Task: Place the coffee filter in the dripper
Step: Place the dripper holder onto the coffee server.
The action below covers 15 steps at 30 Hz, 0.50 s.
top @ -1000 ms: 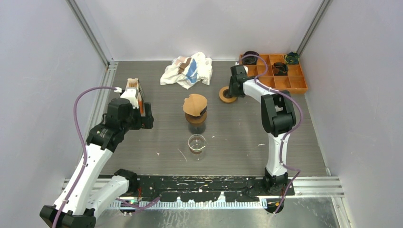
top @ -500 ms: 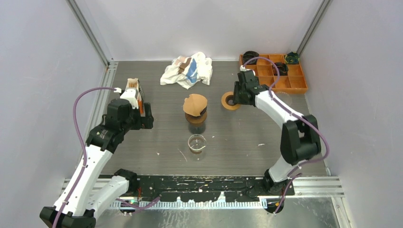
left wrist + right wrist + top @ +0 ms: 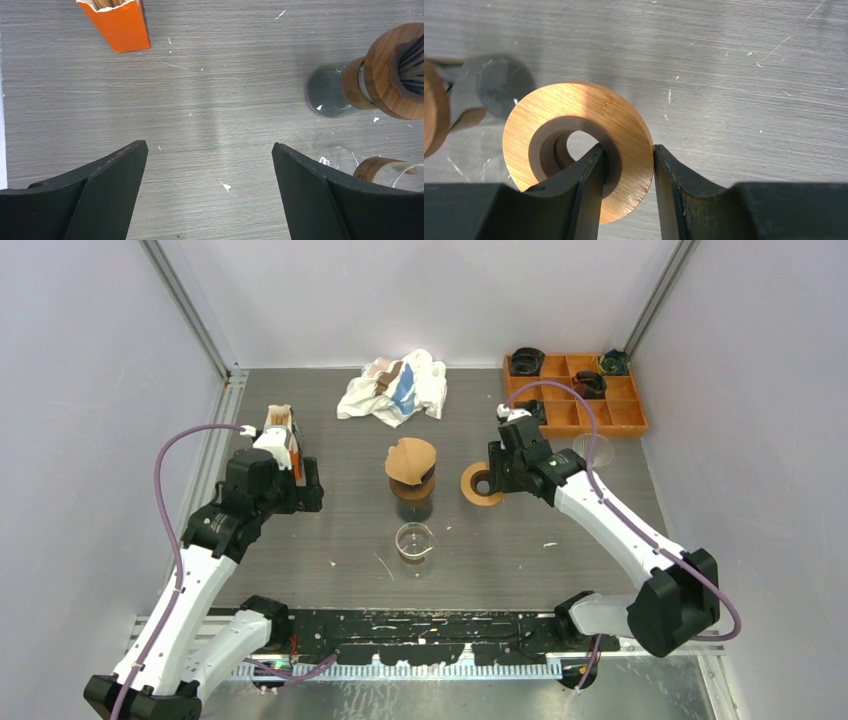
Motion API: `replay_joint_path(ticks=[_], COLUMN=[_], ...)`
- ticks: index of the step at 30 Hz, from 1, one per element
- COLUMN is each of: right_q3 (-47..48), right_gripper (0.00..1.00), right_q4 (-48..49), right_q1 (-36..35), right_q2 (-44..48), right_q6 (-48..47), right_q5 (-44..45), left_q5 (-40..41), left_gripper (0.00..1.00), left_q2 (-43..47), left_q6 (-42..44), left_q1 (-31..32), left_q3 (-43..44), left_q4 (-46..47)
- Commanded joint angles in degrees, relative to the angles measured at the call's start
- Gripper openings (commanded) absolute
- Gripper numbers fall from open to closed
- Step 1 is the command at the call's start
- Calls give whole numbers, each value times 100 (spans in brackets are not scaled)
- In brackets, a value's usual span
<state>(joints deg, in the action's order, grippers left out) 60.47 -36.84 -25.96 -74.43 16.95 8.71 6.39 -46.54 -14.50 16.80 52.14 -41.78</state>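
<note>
From my seat this reads as a robot lab booth: plain white walls (image 3: 90,390), bare aluminium frame rails (image 3: 190,310), a scratched grey counter (image 3: 500,560) inside.

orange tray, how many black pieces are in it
3 for sure in the orange tray: back-left piece, back-right piece, middle-row piece. A half-hidden dark shape in the front-left compartment may be a fourth.

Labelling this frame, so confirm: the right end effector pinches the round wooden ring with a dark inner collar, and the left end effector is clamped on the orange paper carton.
Wrong about the left end effector: the left wrist view shows it wide open, the orange paper carton standing apart from it. The right end effector does pinch the round wooden ring.
</note>
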Motion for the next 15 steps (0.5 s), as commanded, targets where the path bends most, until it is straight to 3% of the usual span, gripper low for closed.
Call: replay_joint_path(ticks=[1, 15], right_q3=[75, 433], right_gripper=[12, 12], right_q4=[-247, -460], right_q1=[-385, -2116], right_q2=[515, 643], right_q6=[34, 237], right_q5=[52, 175], left_q5=[-6, 31], left_gripper=[99, 99], left_q2=[12, -80], left_q6=[73, 93], left_q1=[-27, -23], left_q3=[11, 7], left_q4=[331, 320])
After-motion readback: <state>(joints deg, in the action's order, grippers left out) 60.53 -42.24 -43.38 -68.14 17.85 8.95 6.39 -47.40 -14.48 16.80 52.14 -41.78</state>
